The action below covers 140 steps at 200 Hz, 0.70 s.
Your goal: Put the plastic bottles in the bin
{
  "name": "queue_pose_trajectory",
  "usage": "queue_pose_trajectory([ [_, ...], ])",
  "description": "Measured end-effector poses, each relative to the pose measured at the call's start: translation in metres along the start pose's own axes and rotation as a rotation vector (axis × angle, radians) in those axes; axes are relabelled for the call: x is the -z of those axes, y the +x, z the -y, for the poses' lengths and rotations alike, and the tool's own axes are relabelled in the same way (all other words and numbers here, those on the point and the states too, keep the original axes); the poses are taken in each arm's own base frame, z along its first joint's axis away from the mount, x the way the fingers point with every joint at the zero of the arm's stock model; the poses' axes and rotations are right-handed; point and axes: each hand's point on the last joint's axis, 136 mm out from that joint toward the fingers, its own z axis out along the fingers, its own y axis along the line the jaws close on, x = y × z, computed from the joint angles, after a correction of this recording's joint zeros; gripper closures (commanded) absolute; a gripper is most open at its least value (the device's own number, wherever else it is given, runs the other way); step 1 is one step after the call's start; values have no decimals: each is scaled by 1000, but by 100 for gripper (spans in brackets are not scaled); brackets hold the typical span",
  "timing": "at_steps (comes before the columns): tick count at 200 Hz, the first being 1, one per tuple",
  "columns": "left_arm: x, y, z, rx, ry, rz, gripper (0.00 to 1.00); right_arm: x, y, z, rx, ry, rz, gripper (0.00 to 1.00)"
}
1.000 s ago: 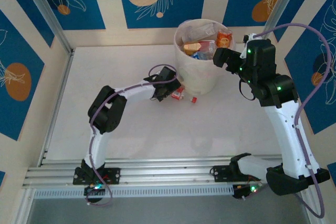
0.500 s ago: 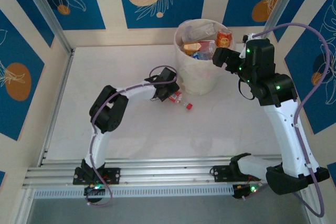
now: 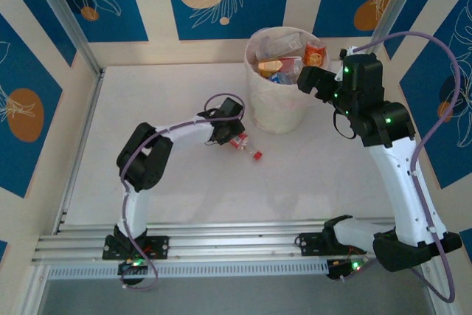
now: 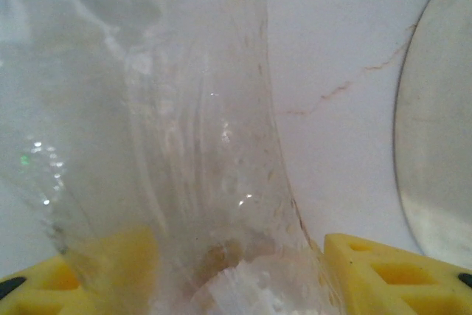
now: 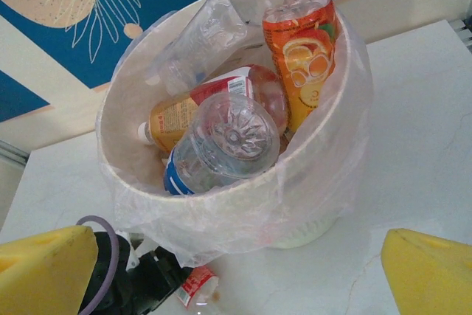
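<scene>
The left gripper (image 3: 228, 136) is clamped on a clear bottle (image 3: 242, 145), which lies on the table (image 3: 184, 189) with its red cap at the end away from the fingers. The bin (image 3: 284, 114) stands close by on the gripper's right, crowded with bottles (image 5: 221, 145). The right gripper (image 3: 307, 80) hangs wide open, with the bin's rim just ahead of and below its fingers.

- The table (image 3: 184, 189) is bare across the left and lower parts of the top view, which leaves free passage there.
- The bin (image 3: 276, 116) stands upper centre, its mouth packed with bottles (image 5: 225, 142) up to the rim.
- The right gripper (image 3: 305, 80), jaws wide, hangs at the bin's right rim.
- The left arm (image 3: 181, 129) slants across the centre. The left gripper (image 3: 234, 138), clamped on a clear bottle (image 3: 247, 147), leaves what seems a narrow gap below-left of the bin.
</scene>
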Motion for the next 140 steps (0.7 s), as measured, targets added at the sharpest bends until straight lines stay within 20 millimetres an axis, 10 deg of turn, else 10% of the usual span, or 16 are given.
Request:
queue_pose_trajectory([
  [140, 228, -111, 79, -714, 238, 565, 53, -2, 4, -6, -13, -32, -24, 1],
])
